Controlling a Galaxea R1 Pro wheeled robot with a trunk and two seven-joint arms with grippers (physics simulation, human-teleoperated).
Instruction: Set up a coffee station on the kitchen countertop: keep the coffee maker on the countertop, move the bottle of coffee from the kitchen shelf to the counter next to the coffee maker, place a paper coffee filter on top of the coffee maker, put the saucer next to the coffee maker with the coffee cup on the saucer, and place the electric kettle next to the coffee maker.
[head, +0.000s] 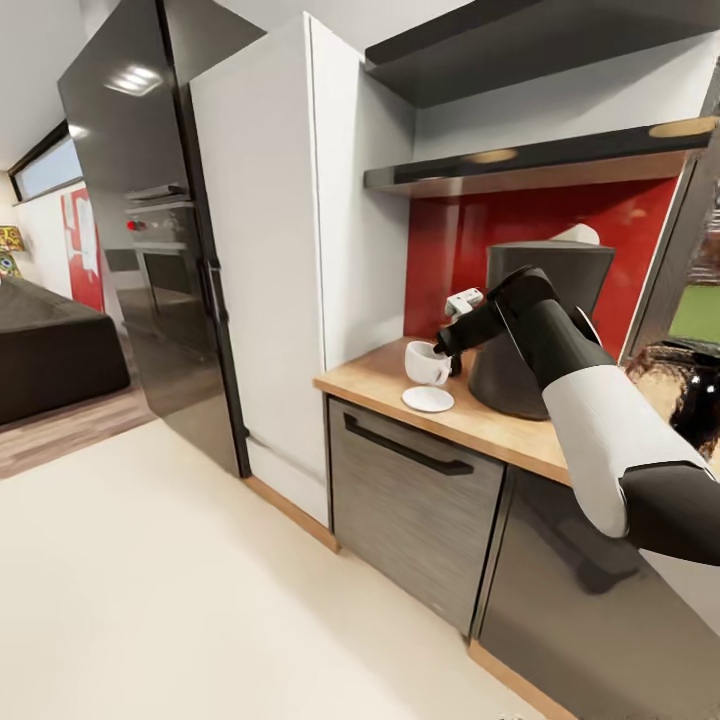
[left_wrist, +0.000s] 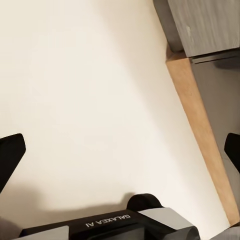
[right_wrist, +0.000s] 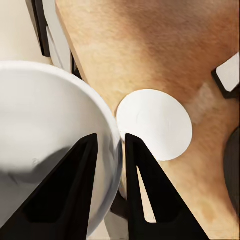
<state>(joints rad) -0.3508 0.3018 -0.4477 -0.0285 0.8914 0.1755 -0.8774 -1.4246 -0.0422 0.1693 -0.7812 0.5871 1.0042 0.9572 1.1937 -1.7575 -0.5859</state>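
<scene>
My right gripper (head: 441, 351) is shut on the rim of the white coffee cup (head: 425, 363), one finger inside and one outside. The cup hangs tilted just above and left of the white saucer (head: 428, 399), which lies on the beige countertop (head: 372, 381). In the right wrist view the cup (right_wrist: 50, 140) sits in the right gripper (right_wrist: 116, 150) beside the saucer (right_wrist: 155, 125). Behind stands the dark-grey coffee maker (head: 545, 310) with a white paper coffee filter (head: 582, 234) on top. The glass electric kettle (head: 688, 385) shows past my forearm. The bottle of coffee is out of view. My left gripper (left_wrist: 120, 150) is open over the floor.
Two dark shelves (head: 540, 165) hang above the red backsplash. A white tall cabinet (head: 270, 260) and a black unit with a built-in oven stand left of the counter. Grey drawer fronts (head: 415, 500) are below it. The cream floor (head: 180, 580) spreads wide on the left.
</scene>
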